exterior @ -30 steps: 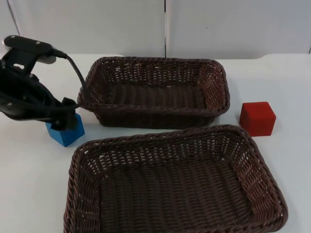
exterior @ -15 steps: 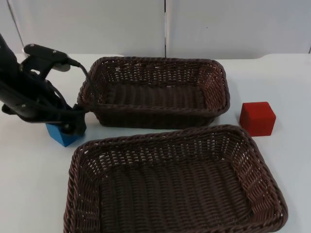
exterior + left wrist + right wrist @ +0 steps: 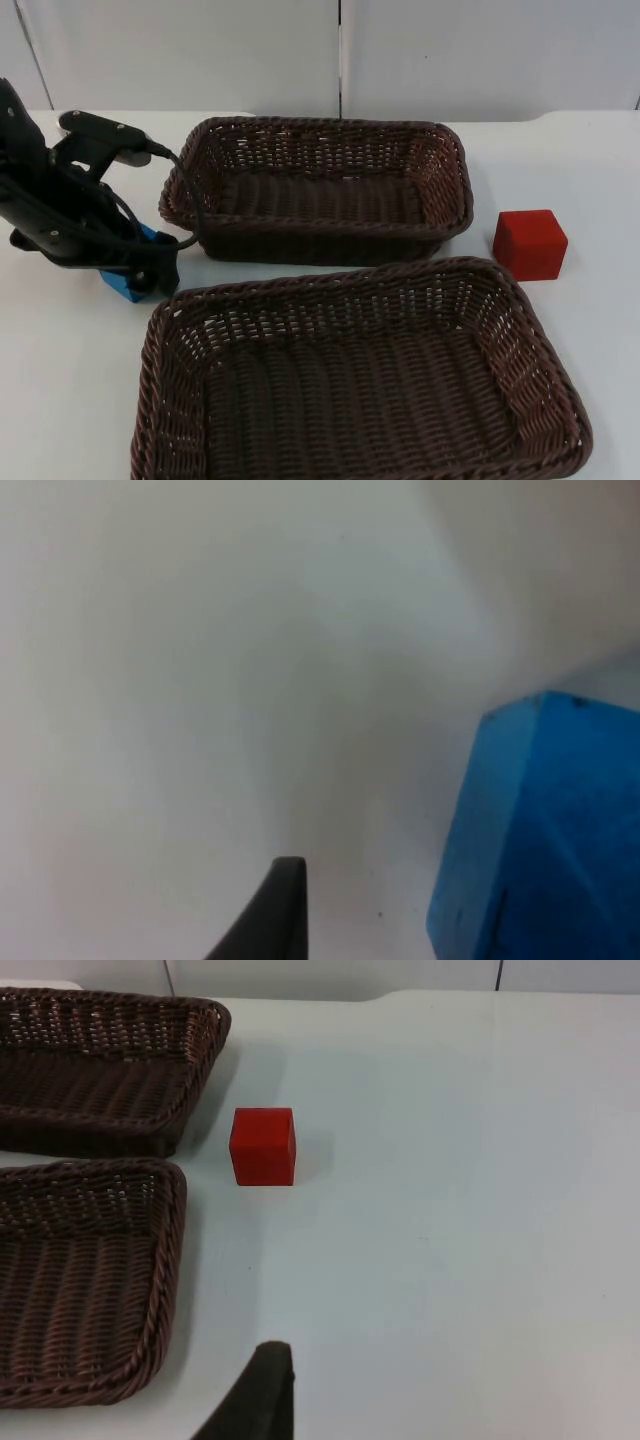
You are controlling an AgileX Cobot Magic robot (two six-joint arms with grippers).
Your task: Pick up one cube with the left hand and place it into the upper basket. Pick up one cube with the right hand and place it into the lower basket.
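On table, two baskets (image 3: 320,185), two cubes (image 3: 529,243)

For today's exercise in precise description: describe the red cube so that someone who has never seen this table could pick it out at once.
Start at the white table with two brown wicker baskets, the upper basket behind the lower basket. The red cube stands alone on the table at the right, beside the gap between them. It is the only red thing; the blue cube sits across the table under the left end effector.
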